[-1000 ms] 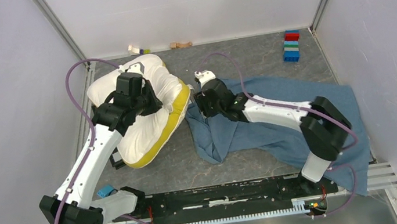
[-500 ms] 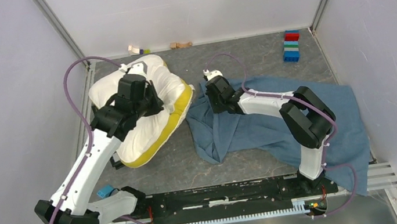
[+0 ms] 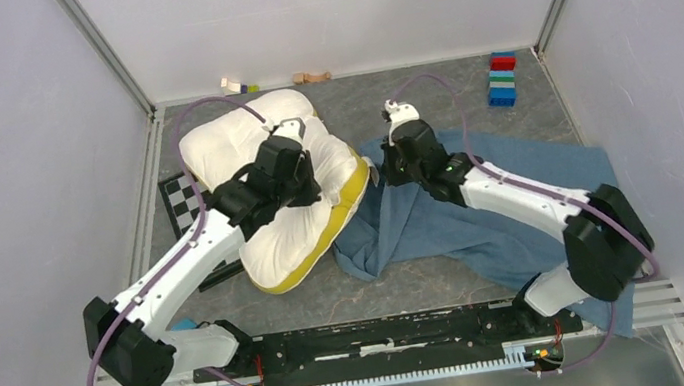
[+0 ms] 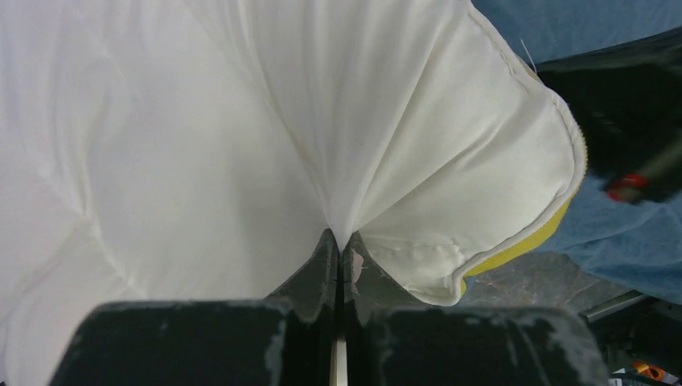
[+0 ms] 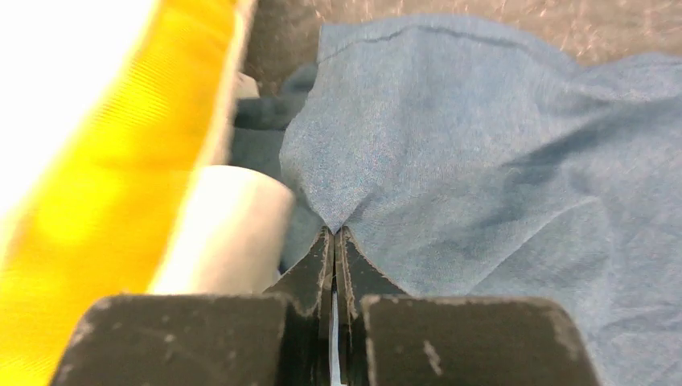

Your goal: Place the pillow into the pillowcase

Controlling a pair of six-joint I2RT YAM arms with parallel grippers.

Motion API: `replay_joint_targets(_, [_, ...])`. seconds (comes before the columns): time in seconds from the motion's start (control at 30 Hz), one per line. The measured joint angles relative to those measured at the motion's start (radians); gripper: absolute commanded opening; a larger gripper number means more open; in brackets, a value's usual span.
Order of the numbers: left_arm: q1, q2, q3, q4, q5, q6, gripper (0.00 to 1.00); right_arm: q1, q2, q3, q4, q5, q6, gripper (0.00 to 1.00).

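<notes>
The cream-white pillow (image 3: 241, 147) with its yellow band (image 3: 351, 198) lies left of centre, its right edge touching the dusty-blue pillowcase (image 3: 430, 236). My left gripper (image 3: 301, 181) sits on top of the pillow. In the left wrist view that gripper (image 4: 338, 241) is shut on a pinched fold of the pillow (image 4: 201, 145). My right gripper (image 3: 391, 168) is at the pillowcase's left edge, close to the pillow's band. The right wrist view shows it (image 5: 334, 232) shut on a pinch of the pillowcase (image 5: 482, 161), with the yellow band (image 5: 104, 161) blurred at left.
A stack of coloured bricks (image 3: 502, 80) stands at the back right. Small toys (image 3: 237, 84) and a wooden piece (image 3: 312, 77) lie along the back wall. A checkerboard card (image 3: 180, 204) shows left of the pillow. Cage walls enclose three sides.
The left gripper has dragged the pillow to the right, up against the pillowcase, uncovering the checkerboard. The right gripper moved right and back and went from open to shut on the pillowcase's edge.
</notes>
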Motion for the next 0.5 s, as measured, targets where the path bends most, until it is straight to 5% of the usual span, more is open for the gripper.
replay_joint_targets(0.5, [-0.023, 0.187, -0.069, 0.169, 0.058, -0.015, 0.02, -0.005, -0.231, -0.118, -0.014, -0.057, -0.024, 0.0])
